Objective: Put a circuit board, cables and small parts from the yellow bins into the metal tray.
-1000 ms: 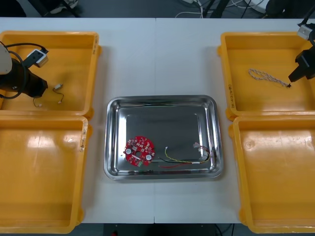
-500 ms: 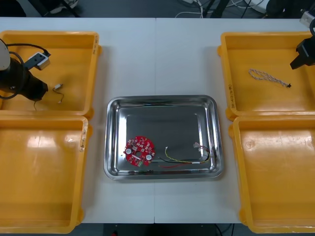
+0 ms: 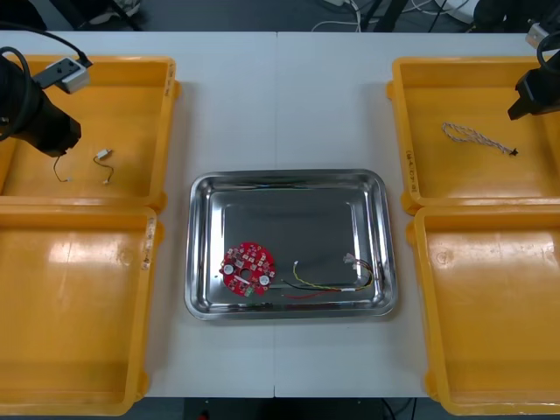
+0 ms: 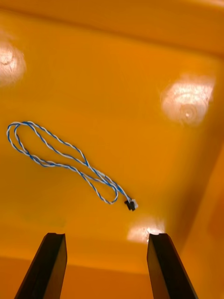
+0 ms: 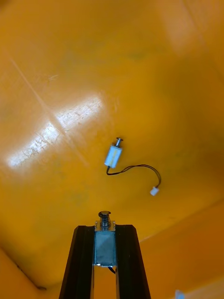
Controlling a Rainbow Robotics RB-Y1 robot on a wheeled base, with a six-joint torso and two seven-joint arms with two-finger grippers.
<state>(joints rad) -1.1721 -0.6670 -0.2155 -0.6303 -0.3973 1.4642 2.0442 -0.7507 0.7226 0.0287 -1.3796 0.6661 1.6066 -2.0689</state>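
My left gripper (image 3: 61, 144) hangs over the far left yellow bin (image 3: 131, 70), shut on a small metal part (image 5: 104, 245) held upright between its fingers; the part's thin wire (image 3: 58, 169) dangles below. A second small metal part (image 5: 113, 154) with a black lead lies on that bin's floor (image 3: 103, 157). My right gripper (image 3: 519, 105) is open above the far right yellow bin (image 3: 411, 131), clear of the twisted blue and white cable (image 4: 65, 161) lying there (image 3: 477, 138). The metal tray (image 3: 203, 188) holds a round red circuit board (image 3: 248, 268) and a red and yellow cable (image 3: 328, 282).
The two near yellow bins (image 3: 52, 367) (image 3: 525, 385) flank the tray. Bare table runs between the bins beyond and in front of the tray. The bin walls stand between each gripper and the tray.
My left gripper has risen and moved toward the far edge with the small part and its wire. My right gripper has pulled away from the cable's connector end; the cable stayed put.
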